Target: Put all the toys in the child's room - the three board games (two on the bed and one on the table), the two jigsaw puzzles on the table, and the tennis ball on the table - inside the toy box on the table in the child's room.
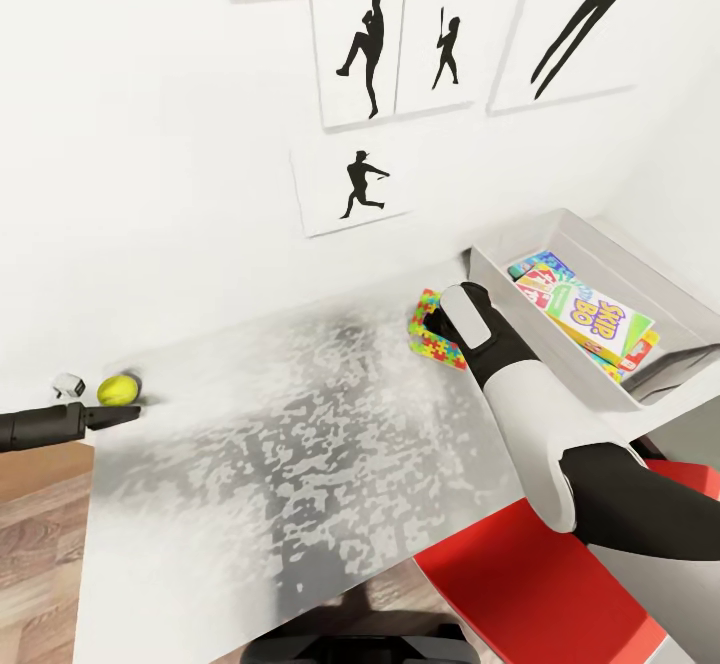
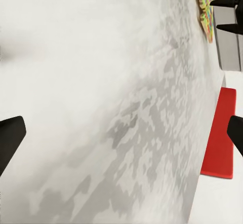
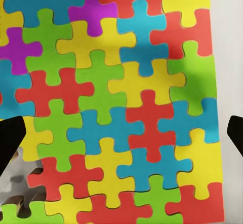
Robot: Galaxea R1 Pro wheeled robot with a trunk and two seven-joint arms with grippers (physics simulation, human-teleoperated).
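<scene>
- Head view: the right gripper (image 1: 432, 327) is down at the jigsaw puzzles (image 1: 437, 340), which lie on the desk (image 1: 300, 444) just beside the far end of the toy box (image 1: 600, 244). The fingers are hidden behind the wrist, so their state cannot be told here.
- Head view: board games (image 1: 590, 319) with the "SKIP BO" box on top already lie inside the toy box.
- Head view: the tennis ball (image 1: 118, 389) sits at the far left of the desk, with the left gripper (image 1: 125, 412) just beside it. A small white die-like thing (image 1: 68, 385) sits next to the ball.
- Left wrist view: left fingers (image 2: 11, 138) are spread, with nothing between them. It looks across the desk to a red chair (image 2: 220, 133) and the puzzles far off.
- Right wrist view: right fingers (image 3: 10, 140) are spread wide, one at each side of the picture, not yet pinching. The puzzle fills the space between them, close up.
- Judgement: the puzzle tile looks thin, light and stiff, and flat on the desk it gives little to pinch. Best hold is probably across an edge, maybe the one overhanging or raised on the second tile. It may slide on the smooth desk.
</scene>
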